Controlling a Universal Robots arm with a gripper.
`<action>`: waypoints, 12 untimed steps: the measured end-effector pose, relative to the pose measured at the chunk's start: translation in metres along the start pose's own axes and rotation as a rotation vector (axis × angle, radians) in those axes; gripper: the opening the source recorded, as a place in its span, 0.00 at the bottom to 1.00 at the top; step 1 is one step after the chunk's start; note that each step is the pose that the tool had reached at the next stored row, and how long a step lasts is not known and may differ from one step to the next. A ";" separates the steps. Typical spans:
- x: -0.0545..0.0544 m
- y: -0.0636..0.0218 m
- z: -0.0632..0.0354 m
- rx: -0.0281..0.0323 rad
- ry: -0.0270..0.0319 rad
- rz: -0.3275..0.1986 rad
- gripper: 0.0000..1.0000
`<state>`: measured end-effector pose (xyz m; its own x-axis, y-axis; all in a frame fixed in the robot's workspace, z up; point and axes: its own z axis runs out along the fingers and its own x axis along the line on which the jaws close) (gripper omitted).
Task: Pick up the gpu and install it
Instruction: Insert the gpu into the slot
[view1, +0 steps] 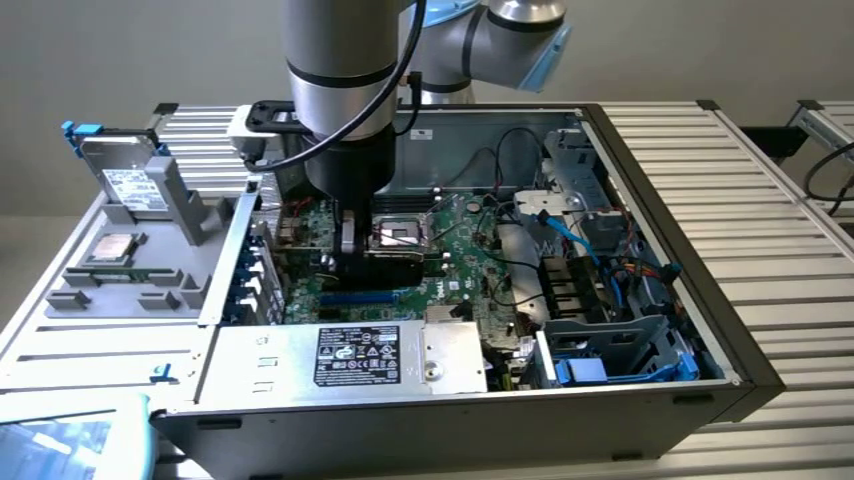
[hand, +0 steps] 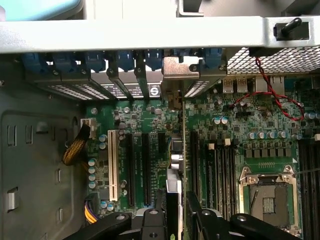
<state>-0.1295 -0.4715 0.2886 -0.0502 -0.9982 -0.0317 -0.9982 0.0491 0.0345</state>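
The gpu (view1: 387, 264) shows as a black block held low over the green motherboard (view1: 470, 255) inside the open computer case. My gripper (view1: 379, 246) reaches straight down on it, just beside the CPU socket (view1: 403, 232). In the wrist view the gpu (hand: 175, 190) stands edge-on among the black expansion slots, and its silver end bracket (hand: 181, 67) meets the row of rear slot covers. My gripper (hand: 175, 216) is shut on the gpu, one black finger on each side. Whether the card's edge sits in a slot is hidden.
A white slot (hand: 111, 165) and black slots lie beside the card. Red wires (hand: 270, 95) loop near the rear ports. The labelled power supply (view1: 355, 355) sits at the case rear, and a drive cage (view1: 614, 350) with blue cables (view1: 587, 240) sits toward the exterior view's right. A hard drive (view1: 131, 186) stands outside the case.
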 end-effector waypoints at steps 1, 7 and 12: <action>0.000 0.0000 0.0002 0.0000 0.0001 -0.001 0.27; 0.000 -0.0001 0.0025 0.0000 0.0000 -0.009 0.27; 0.000 -0.0002 0.0042 -0.0003 0.0003 -0.011 0.27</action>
<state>-0.1294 -0.4714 0.2844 -0.0394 -0.9987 -0.0318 -0.9987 0.0383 0.0344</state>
